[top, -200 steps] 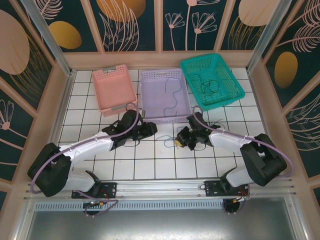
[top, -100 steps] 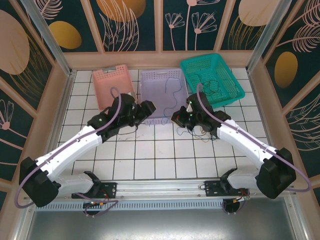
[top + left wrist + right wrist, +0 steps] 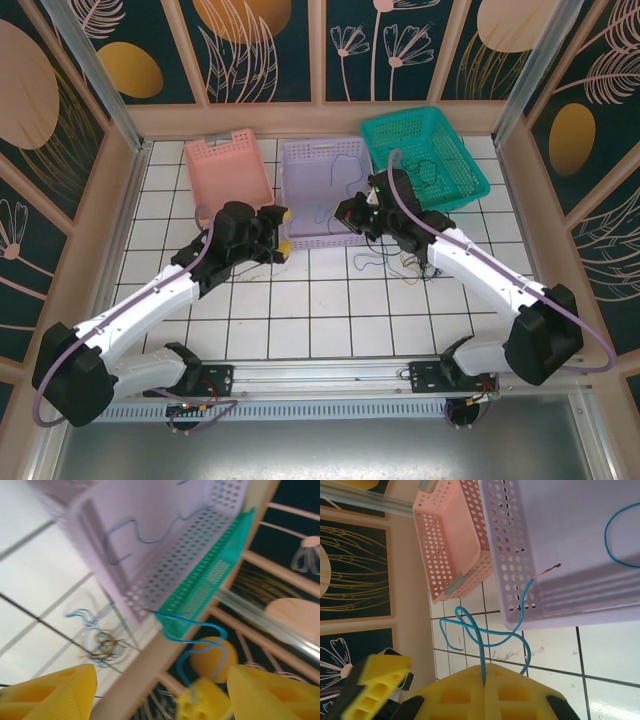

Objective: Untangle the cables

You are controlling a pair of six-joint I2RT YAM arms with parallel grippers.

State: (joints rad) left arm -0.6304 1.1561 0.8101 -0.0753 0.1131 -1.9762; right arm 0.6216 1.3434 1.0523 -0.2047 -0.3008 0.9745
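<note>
Centre of the overhead view: we see the right gripper [image 3: 346, 211] clenched on a blue cable [image 3: 482, 639], its loops dangling in front of the lilac basket [image 3: 555, 530]. Just left of it, the left gripper [image 3: 285, 229] stands released, fingers apart and empty. A second blue strand [image 3: 606, 535] lies inside the lilac basket, and a tangled clump [image 3: 400, 262] rests on the white tiles, lower right of the clenched gripper.

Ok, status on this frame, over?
Left gripper open. Right gripper shut on blue cable, by lavender basket. Loose clump on table. Nothing blocking.
</note>
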